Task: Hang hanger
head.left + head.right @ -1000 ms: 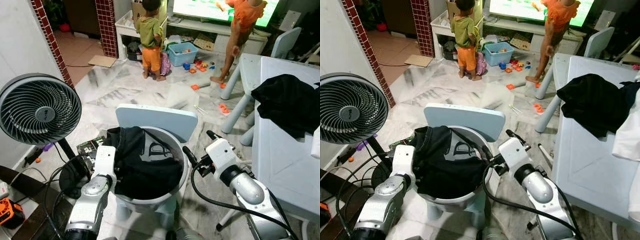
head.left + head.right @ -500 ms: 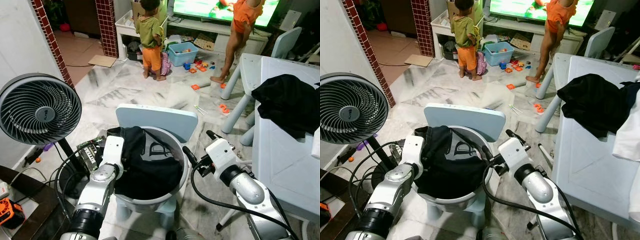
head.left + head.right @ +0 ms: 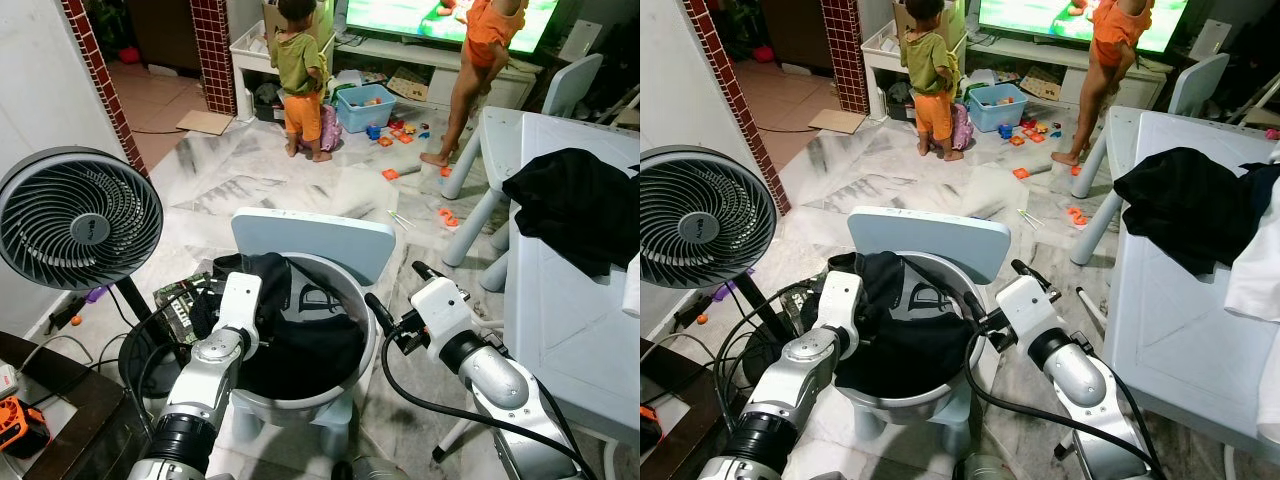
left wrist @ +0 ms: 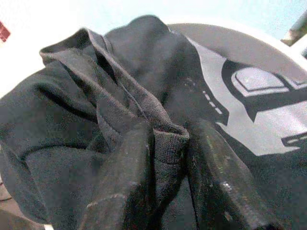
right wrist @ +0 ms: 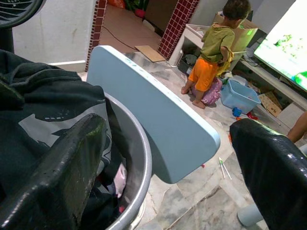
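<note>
Your left claw [image 4: 165, 158] is clenched on a fold of the black shirt [image 3: 290, 330] in the basin [image 3: 340, 395], at the rim nearest the fan [image 3: 78, 218]. Lift straight up and slowly so the shirt clears the rim without dragging the basin off its chair [image 3: 315, 240]. Your right claw [image 3: 392, 290] hangs released just outside the basin's right rim. I can't make out a hanger
</note>
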Available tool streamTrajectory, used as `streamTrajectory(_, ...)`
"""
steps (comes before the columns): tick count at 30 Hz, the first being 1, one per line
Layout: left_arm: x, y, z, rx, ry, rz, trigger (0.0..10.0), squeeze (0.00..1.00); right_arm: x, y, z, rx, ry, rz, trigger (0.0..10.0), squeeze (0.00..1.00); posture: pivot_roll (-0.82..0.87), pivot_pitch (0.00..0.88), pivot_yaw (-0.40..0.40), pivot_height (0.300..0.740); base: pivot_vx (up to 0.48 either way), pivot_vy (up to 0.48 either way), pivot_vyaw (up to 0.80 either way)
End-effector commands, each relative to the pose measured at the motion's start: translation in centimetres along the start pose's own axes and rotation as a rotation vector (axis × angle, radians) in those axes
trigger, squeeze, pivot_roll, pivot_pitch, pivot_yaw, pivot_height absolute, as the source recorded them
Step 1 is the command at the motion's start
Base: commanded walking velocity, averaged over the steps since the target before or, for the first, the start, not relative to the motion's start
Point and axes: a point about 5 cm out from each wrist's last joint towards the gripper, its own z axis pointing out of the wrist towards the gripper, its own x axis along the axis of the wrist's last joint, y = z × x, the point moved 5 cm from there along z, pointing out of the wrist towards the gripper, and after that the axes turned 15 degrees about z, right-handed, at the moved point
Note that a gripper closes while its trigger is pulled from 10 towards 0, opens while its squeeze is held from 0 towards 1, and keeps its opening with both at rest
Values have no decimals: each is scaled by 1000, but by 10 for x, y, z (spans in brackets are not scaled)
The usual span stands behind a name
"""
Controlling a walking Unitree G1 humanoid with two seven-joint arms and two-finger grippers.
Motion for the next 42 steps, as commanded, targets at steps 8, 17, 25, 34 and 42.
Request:
streamTrajectory(8, 13, -8, 3, 35, 59, -38, 0, 0, 4, -1, 1, 9, 10, -13, 10000, 0, -106, 0, -44, 740, 0, 0, 0)
streamTrajectory(17, 29, -7, 11, 36, 124, 9, 0, 0, 5, 0, 3, 6, 13, -18, 10000, 0, -108, 0, -46, 740, 0, 0, 0)
streamTrajectory(25, 24, 2, 13, -23, 105, 110, 10000, 1000, 5, -1, 2, 5, 15, -20, 10000, 0, -105, 0, -49, 740, 0, 0, 0)
streamTrajectory(34, 29, -12, 0, 72, 125, 129, 10000, 1000, 4, -2, 2, 9, 13, -18, 10000, 0, -94, 0, -50, 740, 0, 0, 0)
streamTrajectory(42, 4, -9, -12, 49, 37, 141, 10000, 1000, 3, -4, 4, 15, 11, -12, 10000, 0, -85, 0, -50, 740, 0, 0, 0)
